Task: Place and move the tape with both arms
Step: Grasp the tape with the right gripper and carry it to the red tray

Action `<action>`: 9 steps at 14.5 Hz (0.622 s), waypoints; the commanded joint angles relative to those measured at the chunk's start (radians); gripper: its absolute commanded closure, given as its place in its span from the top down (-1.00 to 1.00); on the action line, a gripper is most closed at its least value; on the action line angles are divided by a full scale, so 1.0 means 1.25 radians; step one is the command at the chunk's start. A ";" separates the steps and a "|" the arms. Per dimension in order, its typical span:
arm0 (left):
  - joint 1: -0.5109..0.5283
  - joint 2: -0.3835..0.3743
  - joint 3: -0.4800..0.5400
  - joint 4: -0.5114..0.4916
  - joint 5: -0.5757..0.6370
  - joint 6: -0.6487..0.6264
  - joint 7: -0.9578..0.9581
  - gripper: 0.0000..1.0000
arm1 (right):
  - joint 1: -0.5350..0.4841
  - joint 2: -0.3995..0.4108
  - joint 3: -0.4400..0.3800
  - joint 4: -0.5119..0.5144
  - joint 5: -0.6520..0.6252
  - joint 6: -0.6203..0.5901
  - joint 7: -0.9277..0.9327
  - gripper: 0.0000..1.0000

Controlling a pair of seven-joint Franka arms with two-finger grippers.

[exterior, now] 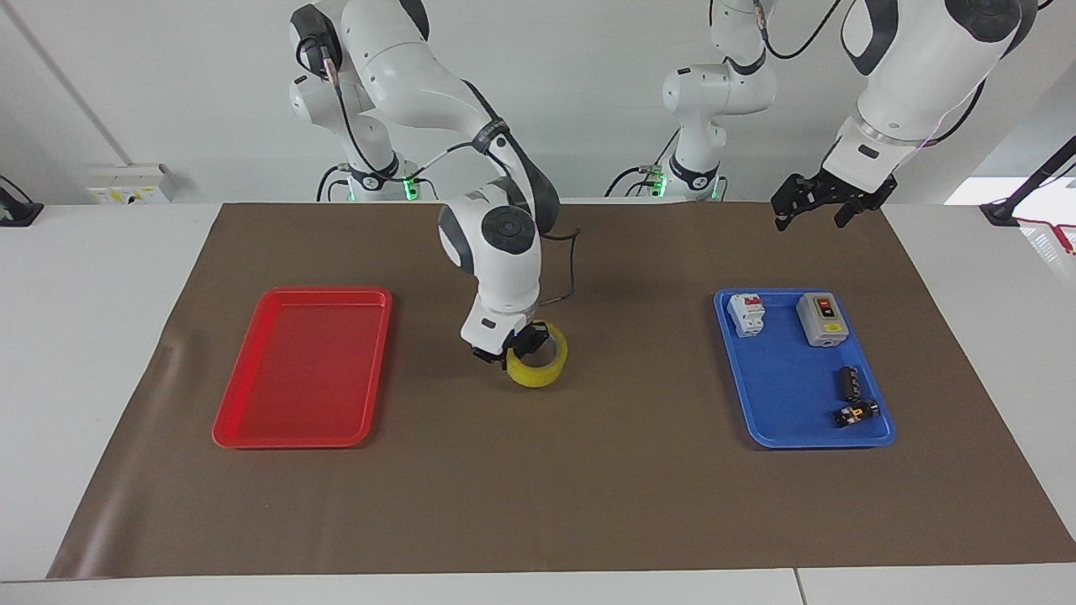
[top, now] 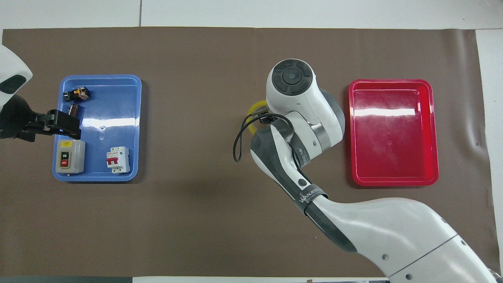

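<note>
At the nine o'clock end of the facing view, toward the right arm's end of the counter, the shallow red plastic tray lies with nothing in it on the brown paper sheet that covers the white counter. Near the middle, the right arm, whose dark sleeve reads "WANJEE" or close to it in the overhead view, holds its black two-finger right gripper over the sheet. That gripper is closed on the rim of the translucent yellow tape roll, one finger inside the ring; the roll hangs tilted and seems just clear of the sheet, though the gap is hard to judge. Toward three o'clock, the blue plastic tray holds a white circuit breaker with a red toggle, a grey switch box marked ON and OFF, a small dark cylinder and a small black-and-yellow part. The black left gripper waits in the air at about one o'clock from that tray, its fingers spread and empty.
</note>
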 commanded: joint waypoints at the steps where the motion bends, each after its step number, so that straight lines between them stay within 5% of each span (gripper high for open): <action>1: 0.012 -0.014 -0.006 -0.015 -0.018 0.001 0.011 1.00 | -0.112 -0.118 0.011 -0.086 -0.012 -0.055 -0.152 -1.00; 6: 0.012 -0.018 -0.006 -0.014 -0.018 0.010 0.005 1.00 | -0.322 -0.207 0.011 -0.225 -0.012 -0.040 -0.448 -1.00; 9: 0.012 -0.020 -0.006 -0.006 -0.018 0.015 0.005 1.00 | -0.413 -0.241 0.011 -0.350 -0.012 0.089 -0.547 -1.00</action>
